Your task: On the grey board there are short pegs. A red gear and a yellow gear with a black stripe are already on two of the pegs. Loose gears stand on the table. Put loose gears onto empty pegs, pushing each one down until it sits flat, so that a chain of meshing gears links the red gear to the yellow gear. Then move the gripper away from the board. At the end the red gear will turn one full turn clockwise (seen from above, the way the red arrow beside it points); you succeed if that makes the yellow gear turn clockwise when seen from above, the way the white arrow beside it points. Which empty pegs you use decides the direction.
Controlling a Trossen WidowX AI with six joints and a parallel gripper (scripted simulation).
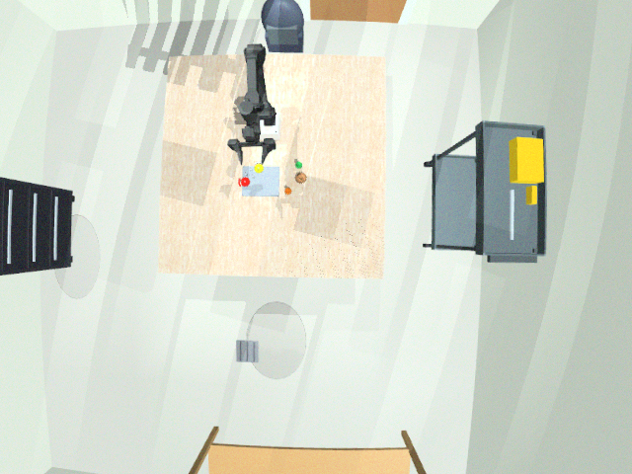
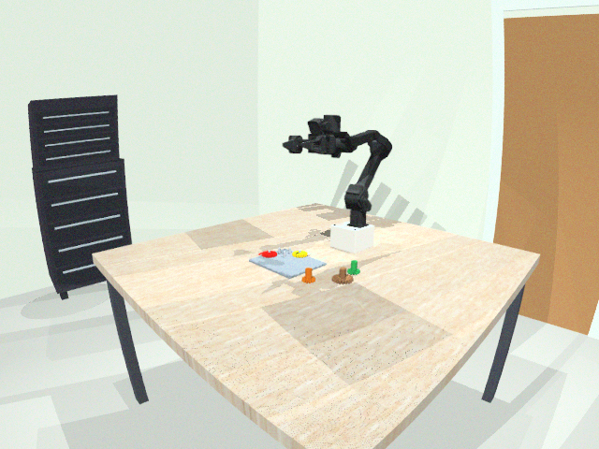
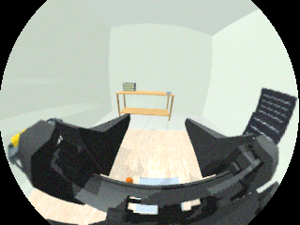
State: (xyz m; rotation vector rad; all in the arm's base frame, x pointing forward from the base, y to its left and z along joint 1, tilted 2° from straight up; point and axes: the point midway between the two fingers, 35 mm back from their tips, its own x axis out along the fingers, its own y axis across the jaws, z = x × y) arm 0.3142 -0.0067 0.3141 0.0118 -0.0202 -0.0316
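A: Where's the orange gear [image 1: 287,191] [image 2: 308,275] [image 3: 129,180]?
B: On the table, just beside the grey board [image 1: 268,186] [image 2: 290,267] [image 3: 159,180], at its near right corner.
A: How should we take it?
B: I'd come straight down, close on the knob's middle, lift clear, centre it over the chosen peg, then press gently, letting teeth mesh.
A: Which way does it point?
B: Knob up, toothed disc flat; its long axis runs vertically through the knob.
A: And beyond?
B: The brown gear [image 1: 300,177] [image 2: 343,276] and green gear [image 1: 298,164] [image 2: 354,267] stand farther right. The gripper [image 1: 252,162] [image 2: 292,144] [image 3: 159,119] hangs high, fingers spread, holding nothing.
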